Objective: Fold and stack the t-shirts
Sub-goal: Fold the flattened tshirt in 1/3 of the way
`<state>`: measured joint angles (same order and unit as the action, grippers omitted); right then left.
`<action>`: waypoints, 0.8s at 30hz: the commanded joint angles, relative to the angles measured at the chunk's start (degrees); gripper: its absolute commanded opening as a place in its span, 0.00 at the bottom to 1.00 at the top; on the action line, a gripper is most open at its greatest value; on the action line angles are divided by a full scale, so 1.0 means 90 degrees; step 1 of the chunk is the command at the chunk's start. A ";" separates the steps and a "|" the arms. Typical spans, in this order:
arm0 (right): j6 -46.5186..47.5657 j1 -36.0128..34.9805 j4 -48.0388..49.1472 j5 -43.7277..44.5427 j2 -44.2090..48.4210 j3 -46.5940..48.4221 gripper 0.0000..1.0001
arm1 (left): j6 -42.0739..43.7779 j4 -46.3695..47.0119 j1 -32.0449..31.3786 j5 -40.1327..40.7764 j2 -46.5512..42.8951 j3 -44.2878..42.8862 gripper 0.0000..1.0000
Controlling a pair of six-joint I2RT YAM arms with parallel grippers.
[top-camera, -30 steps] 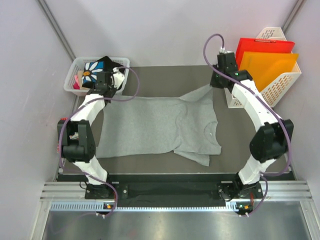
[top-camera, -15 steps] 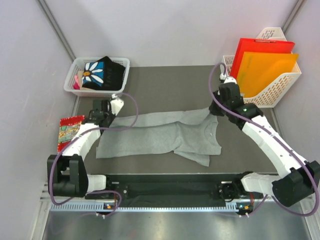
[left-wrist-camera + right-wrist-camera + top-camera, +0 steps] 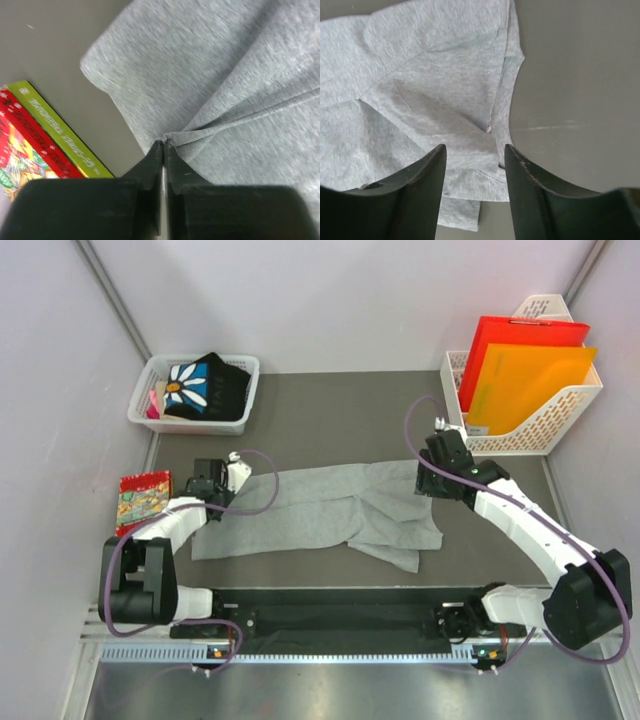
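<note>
We found the grey t-shirt (image 3: 320, 505) lying across the middle of the dark table (image 3: 340, 410) in a long rumpled band. Its neck end lay to the right, and a sleeve poked out toward the near edge. The left gripper (image 3: 163, 145) was pinched together on a gathered fold of that shirt at its left end, near the red packet (image 3: 143, 497). The right gripper (image 3: 475, 148) hung over the neck end with its fingers apart; we could not tell whether they touched the cloth. The black t-shirt (image 3: 215, 385) with the daisy sat bunched in the white basket (image 3: 147, 375) at the far left corner, well apart from the grey one.
</note>
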<state>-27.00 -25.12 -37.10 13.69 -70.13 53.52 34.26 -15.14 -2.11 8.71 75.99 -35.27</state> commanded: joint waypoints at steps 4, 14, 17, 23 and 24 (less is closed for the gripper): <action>0.0305 -0.0099 -0.0019 0.0783 0.0001 0.1317 0.57 | -0.0047 -0.0445 0.0059 -0.0078 -0.0005 -0.1284 0.68; 0.0238 0.0652 0.1191 0.0122 -0.2421 0.1710 0.47 | -0.0164 -0.0370 0.0059 -0.0080 0.0734 -0.2000 0.75; 0.0149 0.0877 0.1368 -0.0172 -0.2939 0.1739 0.42 | -0.0106 -0.0037 0.0068 0.0028 0.1097 -0.1746 0.71; 0.0129 0.0975 0.1563 -0.0310 -0.3321 0.1710 0.39 | -0.0193 0.0284 0.0078 -0.0060 0.1332 -0.1365 0.66; 0.0120 0.1014 0.1583 -0.0340 -0.3447 0.1729 0.39 | -0.0184 0.0334 0.0088 -0.0040 0.1381 -0.1316 0.65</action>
<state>-25.19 -16.69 -27.83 12.53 -100.31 67.92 33.39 -16.62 -1.76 8.40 88.31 -48.45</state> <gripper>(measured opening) 0.395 0.659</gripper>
